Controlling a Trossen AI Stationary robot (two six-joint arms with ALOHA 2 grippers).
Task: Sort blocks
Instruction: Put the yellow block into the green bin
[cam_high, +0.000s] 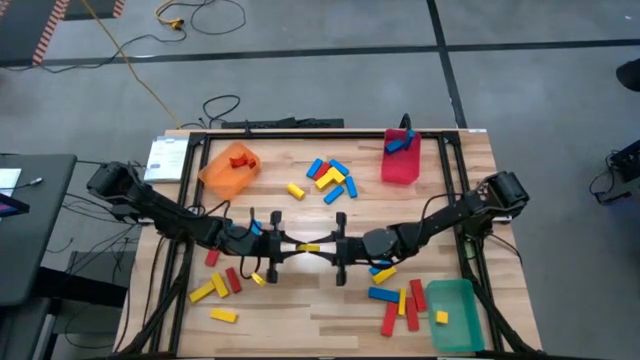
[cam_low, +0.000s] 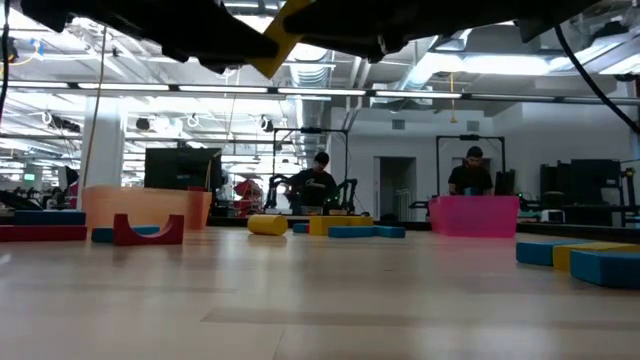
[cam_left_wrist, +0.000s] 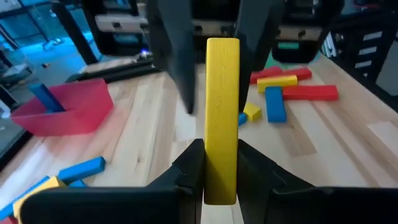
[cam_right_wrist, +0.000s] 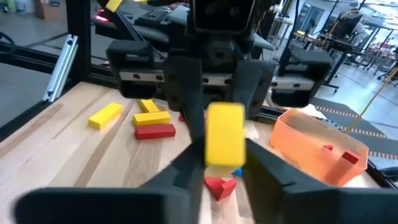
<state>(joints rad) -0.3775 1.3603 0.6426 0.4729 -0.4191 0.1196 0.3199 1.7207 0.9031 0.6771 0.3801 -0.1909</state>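
Mid-table, the left gripper (cam_high: 283, 247) clenches a small yellow bar-shaped block (cam_high: 308, 247); at its 3 o'clock the right gripper (cam_high: 335, 247) closes around the far end — release left only once right grips firmly

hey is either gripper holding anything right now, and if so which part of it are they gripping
Yes. One yellow block hangs above mid-table between both arms. The left gripper is shut on one end; the right gripper closes around the opposite end, a handover.

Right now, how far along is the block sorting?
Early. Red pieces lie in the orange bin, blue in the red bin, one yellow in the green bin. Left gripper and right gripper both grip a yellow block mid-table. Many loose blocks remain.
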